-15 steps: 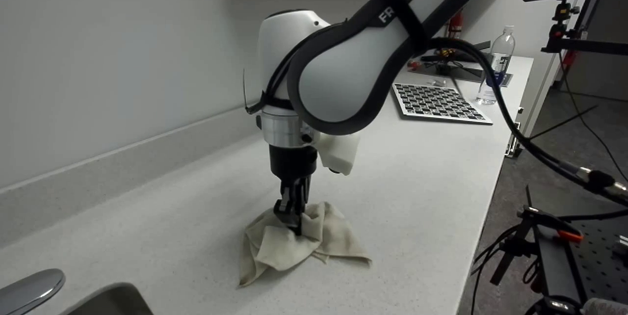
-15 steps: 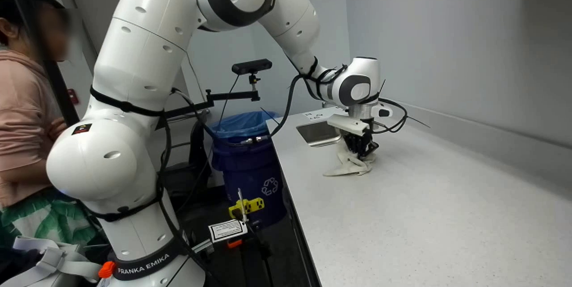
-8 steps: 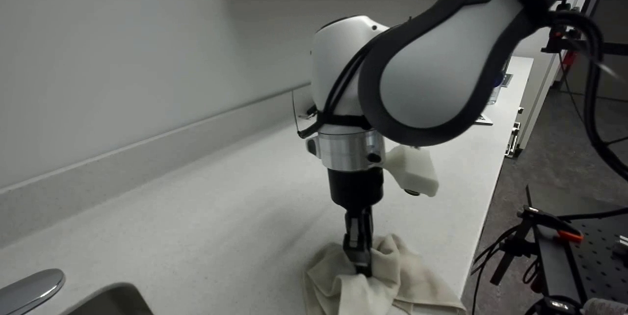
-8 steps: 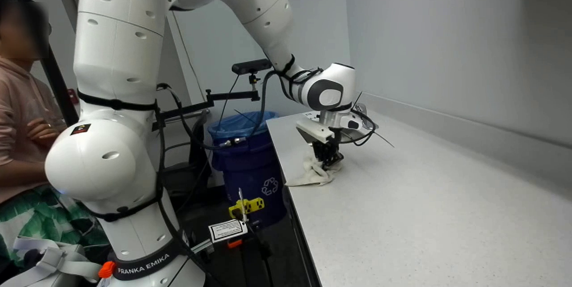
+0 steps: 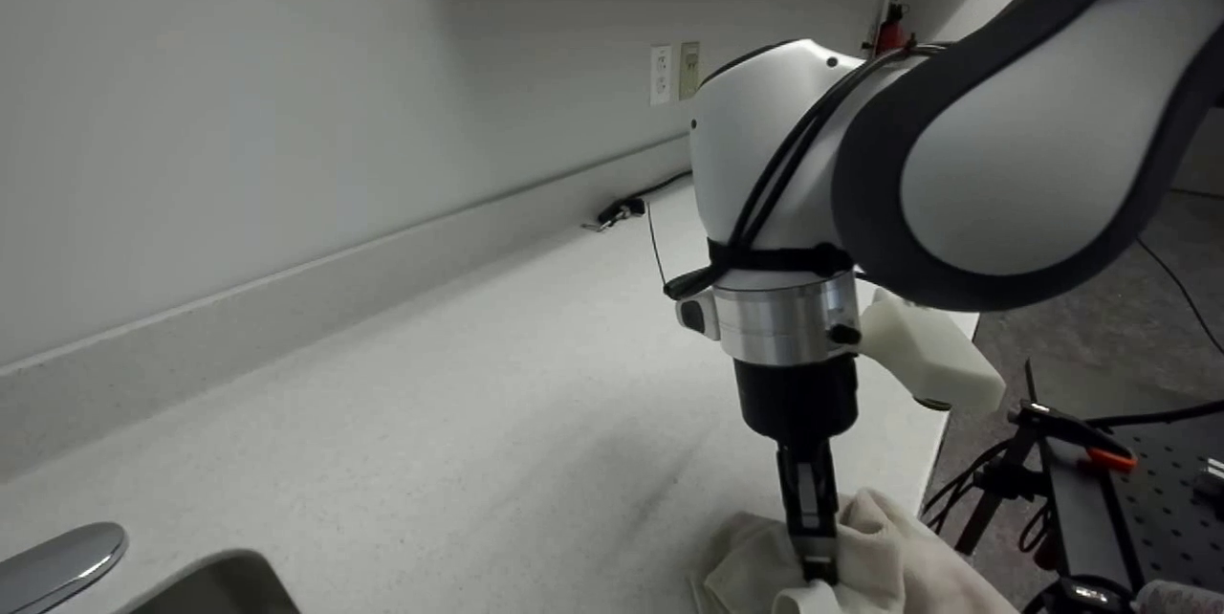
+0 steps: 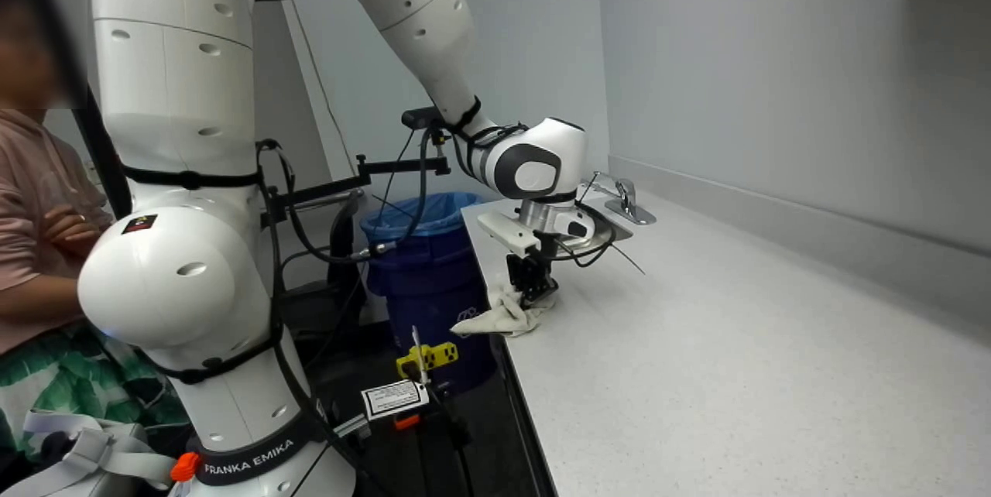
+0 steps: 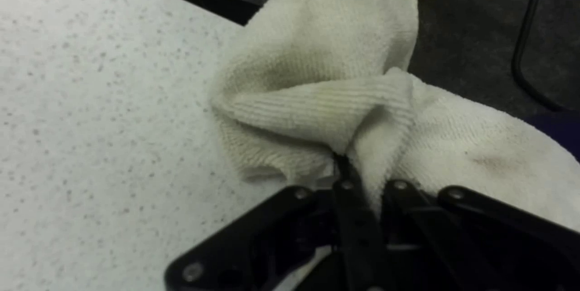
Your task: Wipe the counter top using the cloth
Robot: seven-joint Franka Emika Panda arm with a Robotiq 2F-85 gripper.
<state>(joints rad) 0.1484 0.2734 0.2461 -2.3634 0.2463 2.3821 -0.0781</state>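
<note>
The off-white speckled counter top (image 5: 459,423) runs through both exterior views and fills the left of the wrist view. My gripper (image 5: 818,561) points down at its open front edge, shut on the beige cloth (image 5: 923,576). In an exterior view the cloth (image 6: 499,317) lies partly on the surface, with one end out past the edge. From the wrist, folds of cloth (image 7: 312,109) bunch up around the gripper (image 7: 355,168), and a strip rises between its fingers. Those folds hide the fingertips. The lower part of the cloth is cut off by the picture's bottom in an exterior view.
A sink (image 5: 225,585) and a faucet (image 6: 631,207) are at one end of the counter. A low backsplash (image 5: 316,294) borders the wall. A small black object with a cable (image 5: 622,210) lies against it. Beyond the front edge stand a blue bin (image 6: 426,280) and a person (image 6: 39,218).
My gripper has dragged the cloth across the counter from its middle to the open front edge, away from the wall. Part of the cloth now sticks out past that edge.
</note>
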